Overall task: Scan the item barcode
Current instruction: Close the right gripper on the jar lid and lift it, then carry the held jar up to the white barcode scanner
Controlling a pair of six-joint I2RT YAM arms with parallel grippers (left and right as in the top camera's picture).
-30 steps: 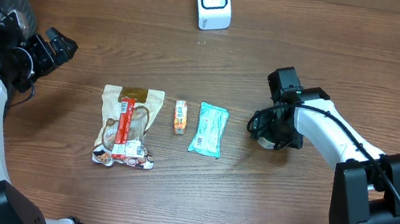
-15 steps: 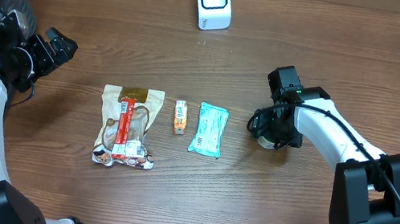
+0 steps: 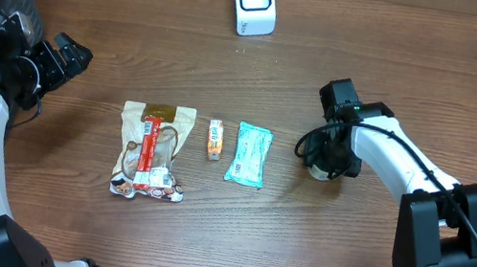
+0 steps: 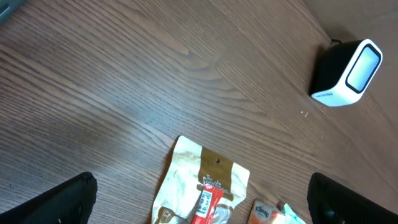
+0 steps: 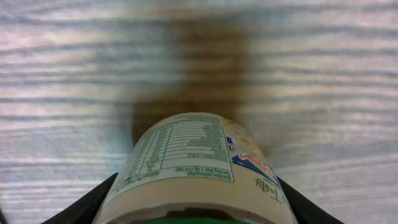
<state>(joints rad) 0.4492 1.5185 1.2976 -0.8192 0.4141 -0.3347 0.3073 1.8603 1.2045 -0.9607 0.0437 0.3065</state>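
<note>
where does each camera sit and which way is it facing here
overhead: above the table, facing straight down; both arms, left hand, right hand.
left wrist: on the left arm, angled down at the scanner and pouch; its fingertips at the bottom corners.
right wrist: close over a labelled bottle; fingers flank it.
shared: scanner and pouch appear overhead and in left wrist.
</note>
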